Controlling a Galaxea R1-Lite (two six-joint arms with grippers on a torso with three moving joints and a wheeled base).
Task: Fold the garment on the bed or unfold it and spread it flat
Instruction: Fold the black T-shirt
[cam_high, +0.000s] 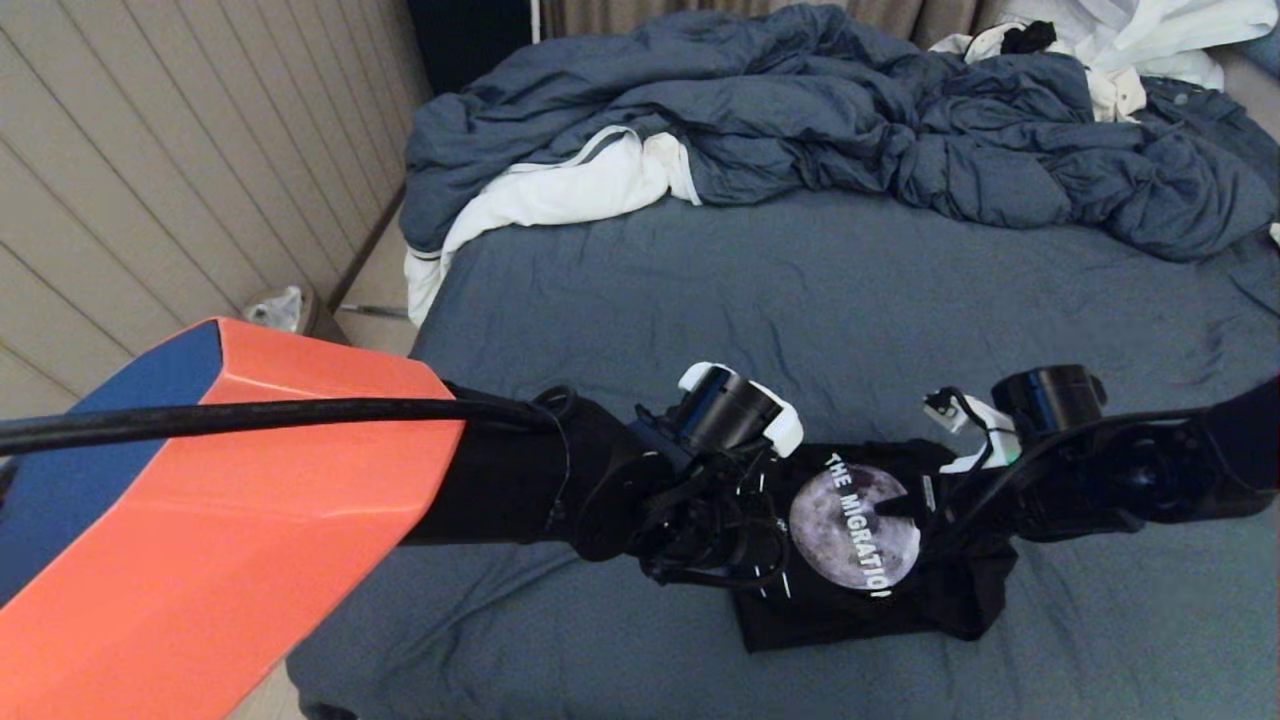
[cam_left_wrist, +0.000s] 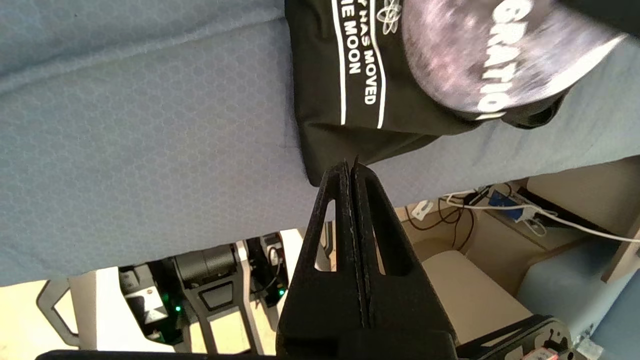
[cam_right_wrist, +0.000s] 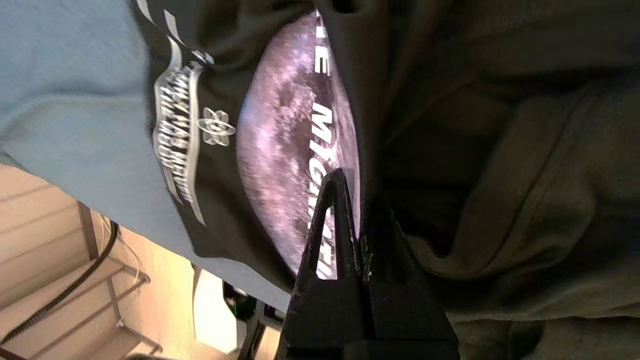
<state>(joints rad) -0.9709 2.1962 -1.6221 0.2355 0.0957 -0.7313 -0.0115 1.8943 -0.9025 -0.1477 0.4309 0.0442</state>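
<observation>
Far left, beyond the bed's edge, a small bin (cam_high: 280, 308) with a pale liner stood on the floor by the panelled wall. A white cloth (cam_high: 560, 190) with a grey stripe spilled from under the left end of the puffy blue-grey duvet (cam_high: 850, 130), which lay heaped across the far side of the bed (cam_high: 700, 290); white clothing (cam_high: 1130, 45) sat at the far right corner.

The left gripper (cam_left_wrist: 354, 172) hung at the near left corner of the black T-shirt (cam_high: 850, 600), its jaws pressed together with a thin edge of black fabric at the very tips; whether it truly held that edge could not be told. The T-shirt lay folded into a compact bundle on the slate-blue sheet near the front edge of the bed, a little right of centre, the grey moon graphic (cam_high: 853, 525) and white lettering facing up.

The right gripper (cam_right_wrist: 357, 200) reached in from the right over the moon graphic, jaws clenched on a raised fold of the shirt's black fabric, with loose folds bunched on its right.
</observation>
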